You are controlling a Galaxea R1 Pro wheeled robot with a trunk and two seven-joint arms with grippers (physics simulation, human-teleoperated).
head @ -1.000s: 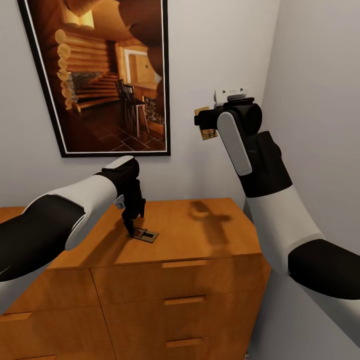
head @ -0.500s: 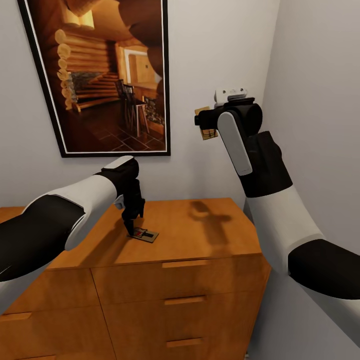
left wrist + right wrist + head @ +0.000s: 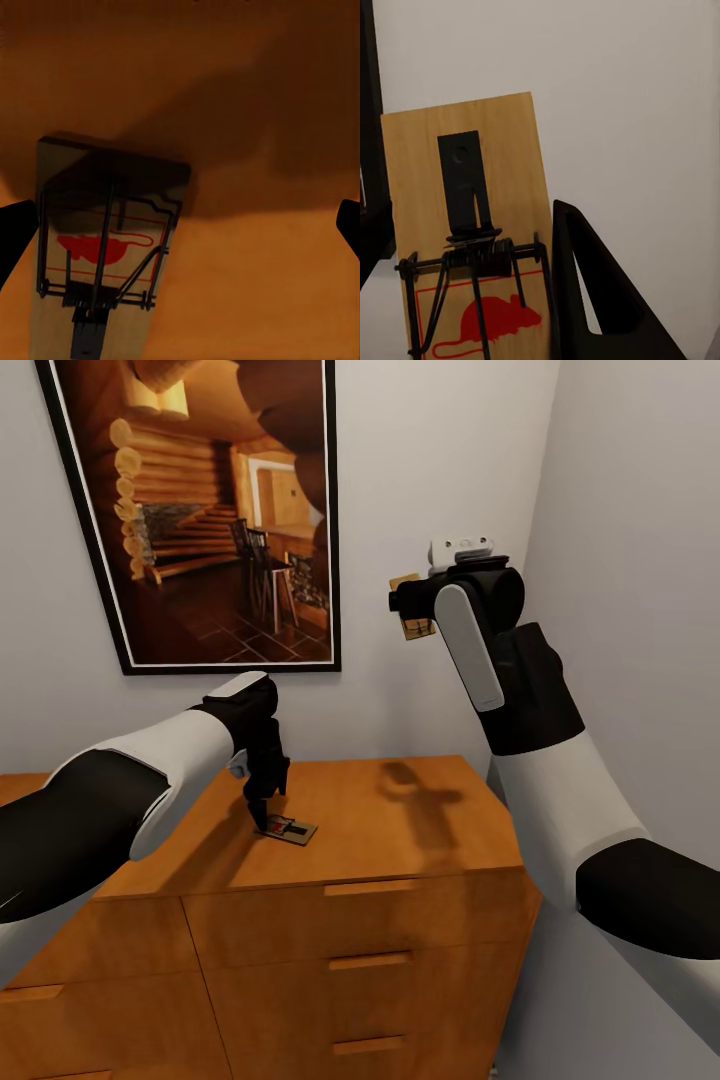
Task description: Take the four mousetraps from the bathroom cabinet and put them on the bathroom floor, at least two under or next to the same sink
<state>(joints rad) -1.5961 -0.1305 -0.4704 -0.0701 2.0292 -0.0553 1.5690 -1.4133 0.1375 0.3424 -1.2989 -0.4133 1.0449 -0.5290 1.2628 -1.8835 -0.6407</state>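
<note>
1. The key relation: the left gripper hangs point-down over the mousetrap lying flat on the cabinet top, with its fingertips at the trap's left end. In the left wrist view the trap sits off-centre between the two dark fingertips, close to one and well apart from the other, so I judge the gripper needs a small shift toward the trap before closing.
2. The trap's long axis runs roughly left to right across the cabinet top, slightly angled; in the wrist view it runs up and down the picture rather than from one finger to the other.
3. The left jaws stand wide apart, gripping nothing.
4. The right gripper is raised high near the far wall, well above the cabinet, and is clamped on a second mousetrap, its board pressed against a dark finger.
5. The left arm is clearly the nearer one to the trap on the cabinet.
6. Count: two mousetraps are visible, one held and one on the cabinet; one picture hangs on the wall.
</note>
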